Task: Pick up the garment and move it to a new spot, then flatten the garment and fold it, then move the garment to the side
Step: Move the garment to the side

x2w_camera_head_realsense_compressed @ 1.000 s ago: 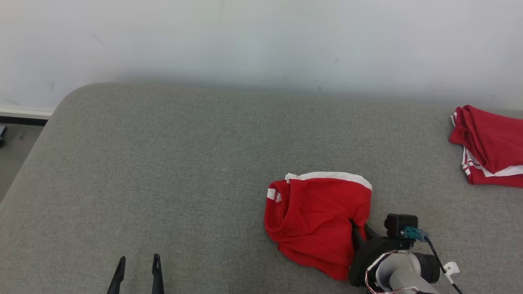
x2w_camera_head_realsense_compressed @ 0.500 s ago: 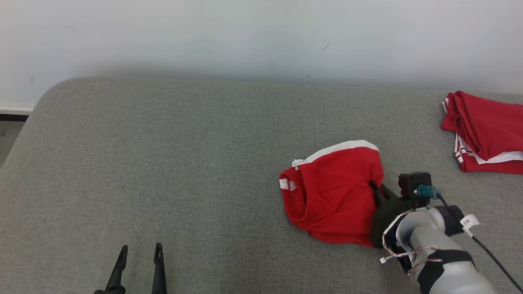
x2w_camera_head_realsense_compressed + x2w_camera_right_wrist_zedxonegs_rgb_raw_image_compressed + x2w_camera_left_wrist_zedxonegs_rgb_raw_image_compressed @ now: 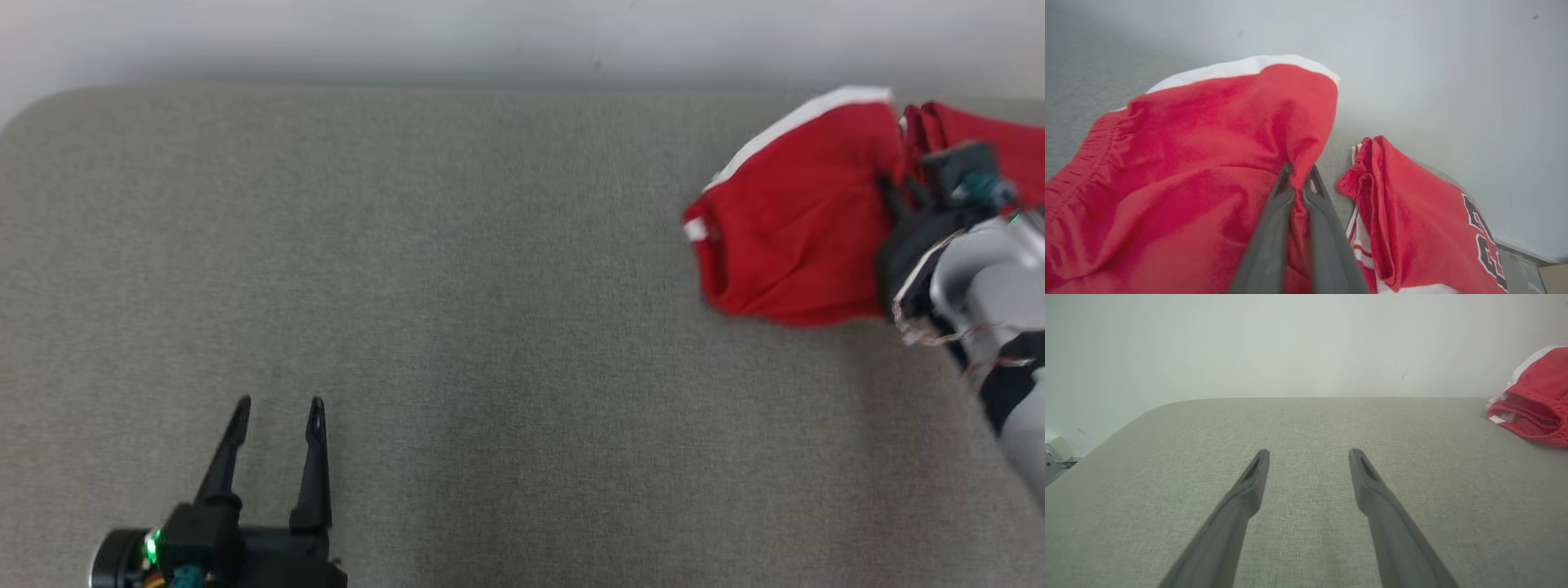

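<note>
On a grey padded surface [image 3: 490,245] against a pale wall [image 3: 326,33], the left gripper [image 3: 280,402] sits with fingers spread and empty, well left of a folded red jersey [image 3: 1412,212]. The right gripper [image 3: 1299,171], clamped on a pinch of the garment [image 3: 792,237], holds the folded-looking bundle just beside that jersey; only setting down and release appear left.

Probably a home-like room: a wide grey fabric-covered cushion with rounded corners [image 3: 408,245] sits against a bare, scuffed white wall [image 3: 1290,343], with a folded red jersey [image 3: 1412,220] at its far right.
</note>
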You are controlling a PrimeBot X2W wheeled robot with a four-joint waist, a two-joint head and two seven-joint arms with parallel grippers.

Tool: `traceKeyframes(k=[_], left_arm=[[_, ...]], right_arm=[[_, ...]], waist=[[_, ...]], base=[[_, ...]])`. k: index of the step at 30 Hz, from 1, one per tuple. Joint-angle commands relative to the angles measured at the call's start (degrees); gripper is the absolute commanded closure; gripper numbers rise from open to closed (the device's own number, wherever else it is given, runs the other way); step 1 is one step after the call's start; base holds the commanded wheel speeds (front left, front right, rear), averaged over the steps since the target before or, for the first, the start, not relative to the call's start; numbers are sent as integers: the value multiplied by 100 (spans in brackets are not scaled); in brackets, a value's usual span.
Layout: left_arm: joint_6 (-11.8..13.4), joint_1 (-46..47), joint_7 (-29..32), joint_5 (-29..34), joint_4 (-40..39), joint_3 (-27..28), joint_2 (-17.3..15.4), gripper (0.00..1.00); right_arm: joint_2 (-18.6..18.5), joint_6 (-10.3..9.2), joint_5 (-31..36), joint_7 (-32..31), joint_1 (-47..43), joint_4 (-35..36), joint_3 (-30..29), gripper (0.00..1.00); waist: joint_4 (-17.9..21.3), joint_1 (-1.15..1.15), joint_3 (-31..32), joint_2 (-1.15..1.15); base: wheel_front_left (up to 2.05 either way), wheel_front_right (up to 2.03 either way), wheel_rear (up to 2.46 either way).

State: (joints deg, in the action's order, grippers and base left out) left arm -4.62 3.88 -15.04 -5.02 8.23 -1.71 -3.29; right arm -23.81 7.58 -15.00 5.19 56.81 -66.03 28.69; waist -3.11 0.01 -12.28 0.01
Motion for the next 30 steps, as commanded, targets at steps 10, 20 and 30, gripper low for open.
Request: traceKeyframes(k=[10, 20, 30], left_arm=[[-180, 592, -8, 151, -490, -27, -144, 0], [-231, 732, -8, 228, -1000, -148, -297, 0], [-248, 701, -8, 272, -1463, -149, -363, 0]], right_arm=[[-887, -15, -158, -244, 1004, 191, 532, 100], [-1544, -15, -316, -540, 1694, 474, 1057, 100], [-2095, -15, -506, -869, 2092, 824, 1593, 100]], waist=[[441, -1, -1157, -1], [719, -1, -1523, -1], [866, -1, -1739, -1]], base=[[0, 0, 0], [0, 0, 0], [0, 0, 0]])
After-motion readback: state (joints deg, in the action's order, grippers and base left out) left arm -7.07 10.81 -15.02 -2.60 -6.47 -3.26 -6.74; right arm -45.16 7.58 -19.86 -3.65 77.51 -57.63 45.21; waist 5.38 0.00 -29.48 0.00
